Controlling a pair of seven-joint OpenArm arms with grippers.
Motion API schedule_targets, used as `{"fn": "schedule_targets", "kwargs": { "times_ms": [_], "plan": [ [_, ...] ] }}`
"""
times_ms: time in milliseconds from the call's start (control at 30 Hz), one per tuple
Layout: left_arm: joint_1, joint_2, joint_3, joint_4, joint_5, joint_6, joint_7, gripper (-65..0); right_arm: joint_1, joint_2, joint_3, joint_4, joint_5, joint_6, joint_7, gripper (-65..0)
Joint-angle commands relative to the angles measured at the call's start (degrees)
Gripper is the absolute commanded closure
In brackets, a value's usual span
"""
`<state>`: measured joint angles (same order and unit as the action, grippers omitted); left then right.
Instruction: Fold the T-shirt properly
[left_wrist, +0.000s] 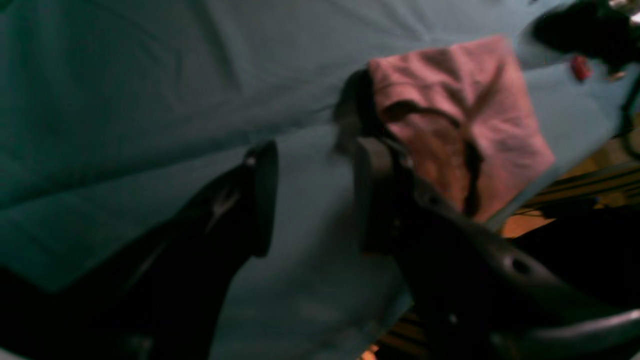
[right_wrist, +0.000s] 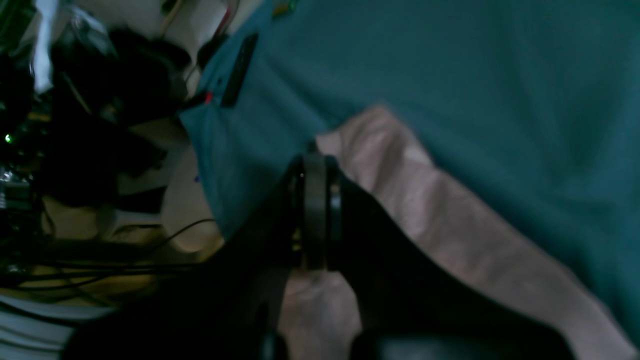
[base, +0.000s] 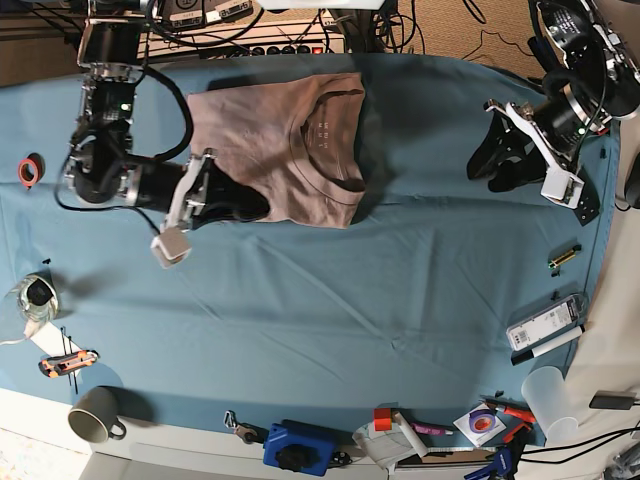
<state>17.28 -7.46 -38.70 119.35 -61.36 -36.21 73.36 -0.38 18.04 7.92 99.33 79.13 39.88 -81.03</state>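
Note:
The mauve T-shirt lies folded at the far middle of the teal table cloth, collar up. My right gripper is moving high over the shirt's near left edge, jaws shut. In the right wrist view its fingertips press together, with pink cloth behind them. Whether any cloth is pinched does not show. My left gripper hovers to the right, apart from the shirt, and is open. In the left wrist view nothing sits between the fingers of the left gripper, and the T-shirt lies beyond them.
A red tape ring lies at the left edge. A mug, a box cutter and a blue tool sit along the near edge. A white cup and a small device are near right. Cables crowd the far edge.

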Motion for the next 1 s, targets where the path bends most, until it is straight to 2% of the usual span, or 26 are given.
{"fn": "schedule_targets", "kwargs": {
  "times_ms": [0, 100, 233, 367, 500, 600, 667, 833, 967],
  "plan": [
    [-0.09, -0.50, -0.17, 0.87, -0.07, 0.66, -1.38, -23.3, -0.15, 0.70, 1.75, 1.84, 1.31, 0.12, 1.03, 0.0],
    [0.22, -0.52, -0.17, 0.87, 3.41, 2.45, -1.40, -18.7, -3.13, 0.70, 6.12, 4.37, 0.33, 0.12, 1.03, 0.0],
    [0.57, -0.50, -0.17, 0.87, 6.05, 4.26, -1.42, 0.0, -8.83, 0.70, 12.52, 8.68, -0.13, 0.12, 1.03, 0.0],
    [2.73, -0.52, -0.17, 0.87, 9.42, 4.35, -1.42, 0.0, -15.56, 0.68, 18.84, 13.92, -3.61, 0.12, 1.03, 0.0],
    [5.81, -0.55, -0.17, 0.87, 13.16, 8.22, -1.44, 0.0, -22.01, 0.61, 23.76, 18.80, -4.24, 0.12, 1.03, 0.0],
    [7.61, -0.55, -0.17, 0.87, 16.26, 8.48, -1.42, 0.0, -25.94, 0.52, 26.36, 21.07, -5.97, 0.12, 1.03, 0.0],
    [8.35, -0.55, -0.17, 0.87, 18.56, 9.49, -1.40, 0.0, -28.39, 0.52, 27.26, 21.64, -6.60, 0.12, 1.03, 0.0],
    [10.62, -0.72, -0.17, 0.87, 26.67, 9.42, -1.38, 0.0, -35.54, 0.52, 27.39, 21.70, -8.11, 0.12, 1.03, 0.0],
    [14.36, -1.22, -0.17, 0.87, 27.56, 9.44, -1.36, 0.0, -41.57, 0.52, 27.39, 21.70, -9.49, 0.12, 1.03, 0.0]
  ]
}}
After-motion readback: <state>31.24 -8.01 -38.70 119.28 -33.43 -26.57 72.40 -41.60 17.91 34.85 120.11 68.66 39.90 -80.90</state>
